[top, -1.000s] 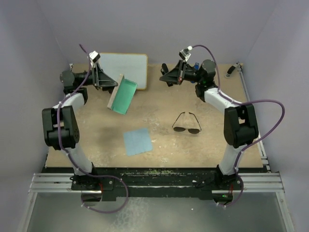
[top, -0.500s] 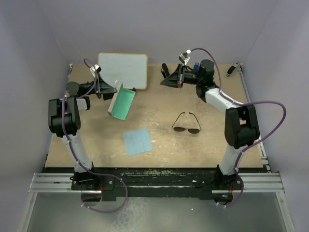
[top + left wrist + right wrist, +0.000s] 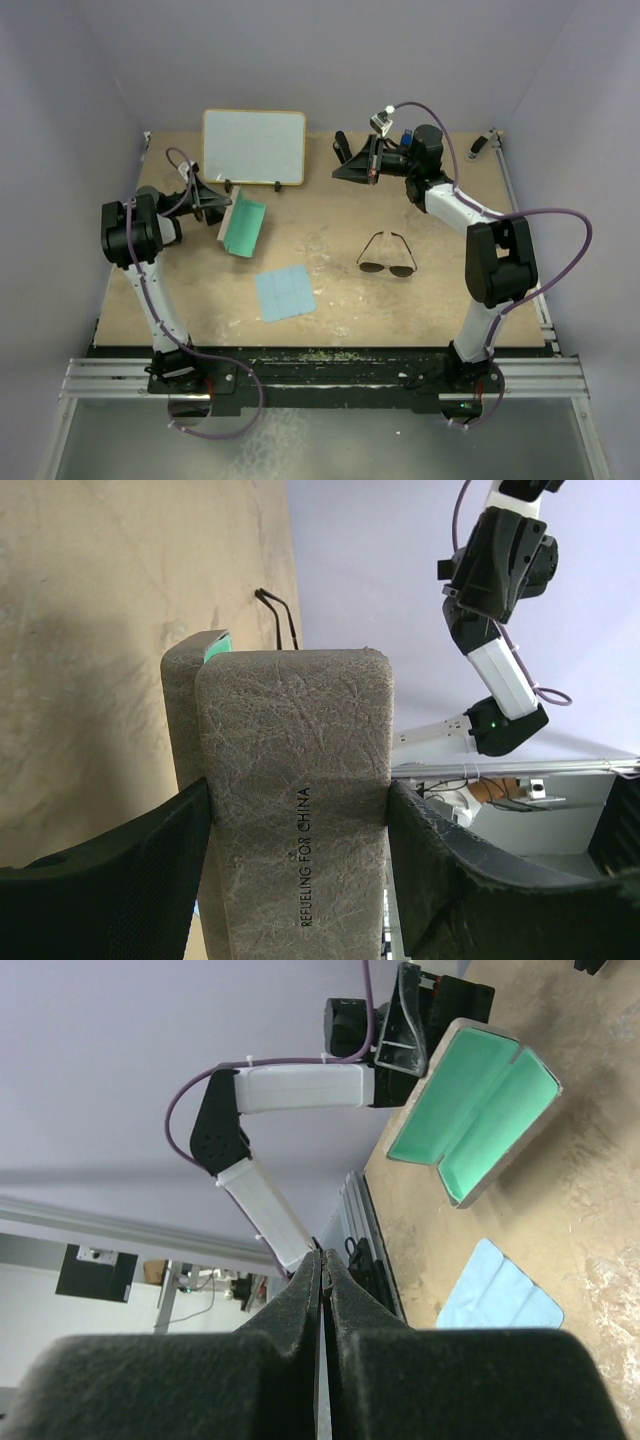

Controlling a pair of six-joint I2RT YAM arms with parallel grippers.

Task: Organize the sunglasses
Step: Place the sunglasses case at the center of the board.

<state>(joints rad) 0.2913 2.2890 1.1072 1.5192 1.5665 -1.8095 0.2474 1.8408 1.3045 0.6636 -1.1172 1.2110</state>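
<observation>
The sunglasses (image 3: 387, 255) lie open on the table, right of centre, with dark lenses and a thin wire frame. My left gripper (image 3: 222, 205) is shut on the grey case (image 3: 243, 226), which is open and shows its green lining. In the left wrist view my fingers (image 3: 150, 880) clamp the case's grey shell (image 3: 295, 770) from both sides. The case is low at the table's left; I cannot tell whether it touches the table. My right gripper (image 3: 345, 165) is shut and empty, raised at the back centre, far from the sunglasses. Its jaws (image 3: 320, 1270) are pressed together.
A light-blue cloth (image 3: 285, 292) lies flat at front centre, and it also shows in the right wrist view (image 3: 500, 1295). A white board (image 3: 254, 146) stands at the back left. The open case shows in the right wrist view (image 3: 475, 1110). Walls enclose the table.
My left arm has pulled back to the left and lowered the open case from mid-air down toward the table. My right gripper has barely moved.
</observation>
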